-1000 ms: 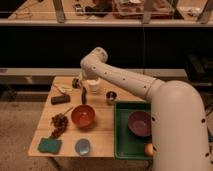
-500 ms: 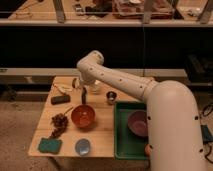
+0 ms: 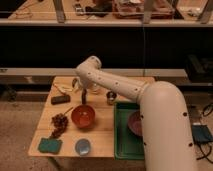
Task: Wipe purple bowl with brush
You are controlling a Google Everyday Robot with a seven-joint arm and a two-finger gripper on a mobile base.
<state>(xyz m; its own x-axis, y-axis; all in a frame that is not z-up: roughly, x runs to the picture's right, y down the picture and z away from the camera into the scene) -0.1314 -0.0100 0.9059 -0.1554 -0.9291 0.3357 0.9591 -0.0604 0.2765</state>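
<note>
The purple bowl (image 3: pixel 133 123) sits in the green tray (image 3: pixel 124 145) at the table's right, its right side hidden by my arm. A slim pale brush (image 3: pixel 63 90) seems to lie near the back left of the table, behind the flat black block (image 3: pixel 60 99). My gripper (image 3: pixel 83 96) hangs from the bent arm just behind the orange-red bowl (image 3: pixel 83 116) and right of the brush, pointing down. Its fingers look open, with nothing between them.
A small metal cup (image 3: pixel 111 96) stands mid-table at the back. A dark reddish bunch (image 3: pixel 60 121), a green sponge (image 3: pixel 50 145) and a small grey-blue dish (image 3: pixel 83 146) lie at the front left. A dark counter runs behind the table.
The arm has come lower over the back of the table. The gripper has come down toward the spot behind the orange-red bowl. Nothing on the table has moved.
</note>
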